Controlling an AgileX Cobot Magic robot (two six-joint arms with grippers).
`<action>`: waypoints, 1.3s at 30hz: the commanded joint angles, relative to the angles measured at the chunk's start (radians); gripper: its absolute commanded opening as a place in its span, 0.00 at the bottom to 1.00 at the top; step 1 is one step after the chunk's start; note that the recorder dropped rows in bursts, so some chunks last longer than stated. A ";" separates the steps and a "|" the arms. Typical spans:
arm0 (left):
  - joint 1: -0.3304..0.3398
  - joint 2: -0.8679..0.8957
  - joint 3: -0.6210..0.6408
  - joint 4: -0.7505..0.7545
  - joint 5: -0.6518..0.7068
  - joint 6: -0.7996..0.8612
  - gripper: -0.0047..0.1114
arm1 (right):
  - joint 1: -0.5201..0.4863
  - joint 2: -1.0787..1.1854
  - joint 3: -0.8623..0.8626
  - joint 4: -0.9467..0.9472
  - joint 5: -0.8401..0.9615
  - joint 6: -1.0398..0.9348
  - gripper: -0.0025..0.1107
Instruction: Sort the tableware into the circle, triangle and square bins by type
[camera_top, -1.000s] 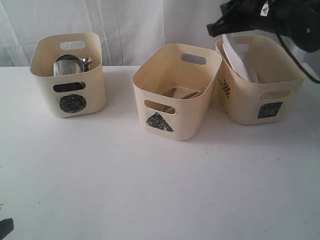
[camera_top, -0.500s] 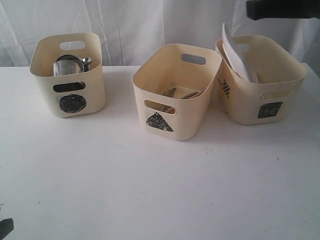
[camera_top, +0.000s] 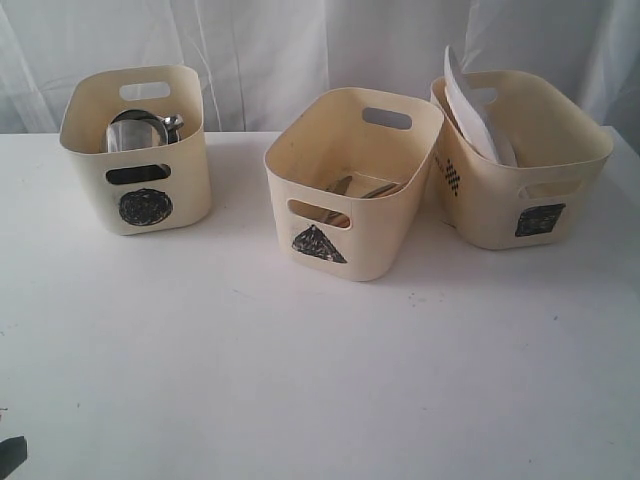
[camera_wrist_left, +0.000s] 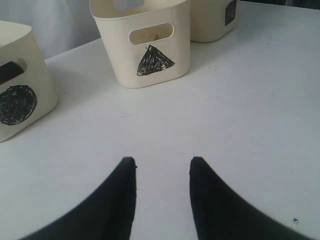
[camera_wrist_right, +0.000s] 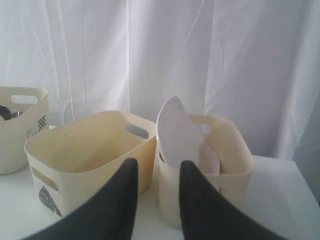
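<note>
The large white square plate (camera_top: 468, 98) stands on edge in the square bin (camera_top: 500, 215), leaning against the wall nearest the triangle bin (camera_top: 375, 235) with its upper corner poking above the rim. It looks like glazed ceramic, so I judge it stiff, fairly heavy, slick and liable to chip; any hold would best pinch the exposed top edge across its thin section and lift straight up, so it neither scrapes nor tips the light plastic tub. A second white piece sits behind it, too hidden to name. In the triangle bin lies the cutlery (camera_top: 360, 188), steel pieces and what looks like wood, thin, rigid and prone to slip, best taken across the middle of a handle. The circle bin (camera_top: 185, 195), well apart on the left, holds a steel handled cup (camera_top: 135, 130), light, hard and slippery, with its rim or handle the natural place to grip. No tableware shows on the white table (camera_top: 300, 380) outside the tubs, so the sorting looks finished or close to it. The left gripper (camera_wrist_left: 162, 161) hovers over bare table facing the triangle bin, jaws parted with nothing between them; the right gripper (camera_wrist_right: 158, 161) hangs high facing the plate, jaws likewise apart and empty
</note>
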 joint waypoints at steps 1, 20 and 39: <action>-0.005 -0.005 0.002 -0.011 -0.004 0.000 0.40 | -0.009 -0.115 0.066 0.011 0.089 0.006 0.27; -0.005 -0.005 0.002 -0.011 -0.004 0.000 0.40 | -0.009 -0.194 0.139 0.006 0.101 0.006 0.27; -0.005 -0.005 0.002 -0.005 -0.004 0.000 0.40 | -0.009 -0.351 0.357 0.008 0.101 -0.141 0.27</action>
